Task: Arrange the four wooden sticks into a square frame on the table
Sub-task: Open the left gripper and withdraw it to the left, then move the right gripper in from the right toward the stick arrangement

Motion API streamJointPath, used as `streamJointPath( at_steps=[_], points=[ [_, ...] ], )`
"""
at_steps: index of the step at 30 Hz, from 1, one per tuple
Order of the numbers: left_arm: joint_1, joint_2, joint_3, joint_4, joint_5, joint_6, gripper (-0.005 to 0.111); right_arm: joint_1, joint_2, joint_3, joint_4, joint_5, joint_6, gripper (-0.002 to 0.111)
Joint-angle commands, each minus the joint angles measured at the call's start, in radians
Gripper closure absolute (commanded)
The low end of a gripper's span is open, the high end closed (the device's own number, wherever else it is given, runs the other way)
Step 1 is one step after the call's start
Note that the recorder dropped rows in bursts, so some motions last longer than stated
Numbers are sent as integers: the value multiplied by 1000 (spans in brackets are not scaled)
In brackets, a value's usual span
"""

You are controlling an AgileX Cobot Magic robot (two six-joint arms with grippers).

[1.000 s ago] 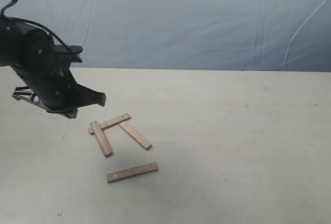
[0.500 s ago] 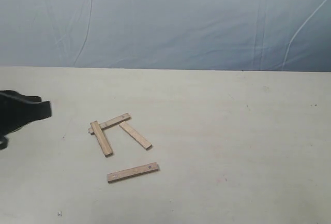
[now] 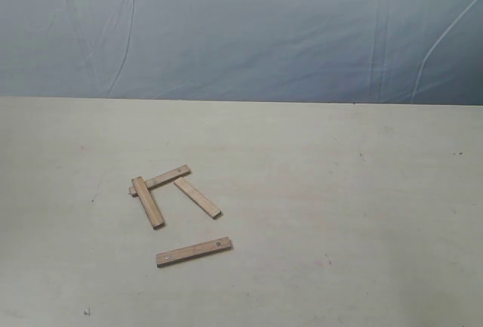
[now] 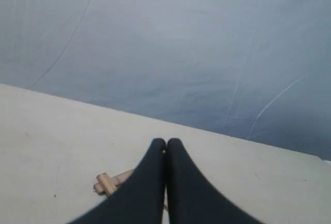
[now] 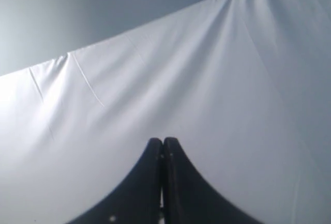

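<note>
Four wooden sticks lie on the table (image 3: 339,206), left of its middle. One stick (image 3: 148,202) crosses the end of a second stick (image 3: 163,179). A third stick (image 3: 198,197) lies slanted beside them, and a fourth stick (image 3: 194,252) rests apart, nearer the front. They form no closed square. Neither arm shows in the exterior view. My left gripper (image 4: 166,142) is shut and empty, raised over the table, with the crossed stick ends (image 4: 107,183) visible past its fingers. My right gripper (image 5: 162,141) is shut, empty, and faces only white cloth.
A pale blue-grey cloth backdrop (image 3: 241,32) hangs behind the table's far edge. Tiny dark specks (image 3: 88,313) mark the tabletop.
The left arm, which hung above the sticks on the left one second ago, has drawn away leftward and left the exterior view. The sticks have not moved.
</note>
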Motion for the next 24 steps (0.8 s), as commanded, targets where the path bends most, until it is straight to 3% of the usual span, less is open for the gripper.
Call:
streamJointPath(
  at_steps=[1,10,15,19,24],
  points=[
    [0,-93,10,13,-3,57,106,0,158,-123,-117,-79,35,109],
    [5,-144,10,5,59,107,107,0,768,-374,-170,-383,35,109],
    [97,-144,10,-5,47,107,107,0,1114,-581,-321,-327,226,109],
    [211,-144,10,-34,54,107,107,34,1351,-808,-749,-90,550,109],
    [296,-144,10,-36,127,103,107,195,1575,-1105,-1559,198,1184,109]
  ],
)
